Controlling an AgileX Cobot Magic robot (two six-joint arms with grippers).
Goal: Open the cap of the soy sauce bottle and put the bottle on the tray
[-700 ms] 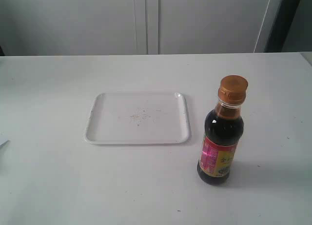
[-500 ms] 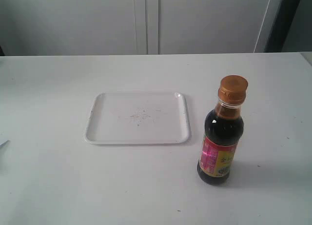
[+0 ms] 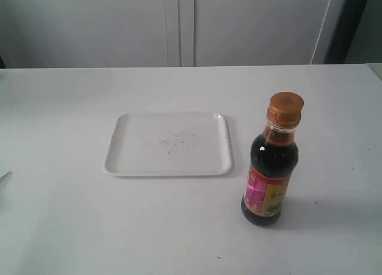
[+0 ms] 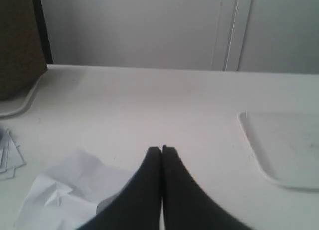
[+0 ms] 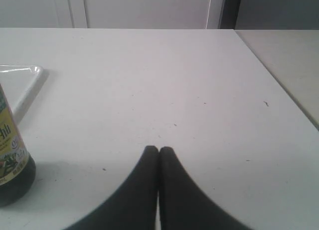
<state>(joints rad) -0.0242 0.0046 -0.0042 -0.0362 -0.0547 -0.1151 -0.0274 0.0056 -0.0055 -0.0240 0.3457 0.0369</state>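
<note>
The soy sauce bottle [image 3: 270,173] stands upright on the white table [image 3: 71,227] in the lower right of the exterior frame, just right of the tray [image 3: 167,173], which lies flat and empty at centre apart from a few small specks. The golden-brown cap [image 3: 285,109] sits closed on the neck. Neither arm shows in the exterior view. In its wrist view the left gripper [image 4: 161,149] has its black fingertips pressed together around nothing, above bare table near some crumpled paper [image 4: 65,190]. The right gripper [image 5: 158,150] is likewise clenched and empty, with the bottle's base at the edge of its view. The step in hand looks like the first approach, with nothing grasped yet. To do it well, the right gripper probably needs to spread its jaws before closing in, then take the bottle low on the labelled body, where the glass is widest and a squeeze is least likely to tip it. The left gripper would then be free to work the flip lid, pushing upward under its lip, not sideways, since a sideways shove on a tall, narrow bottle could topple it.
</note>
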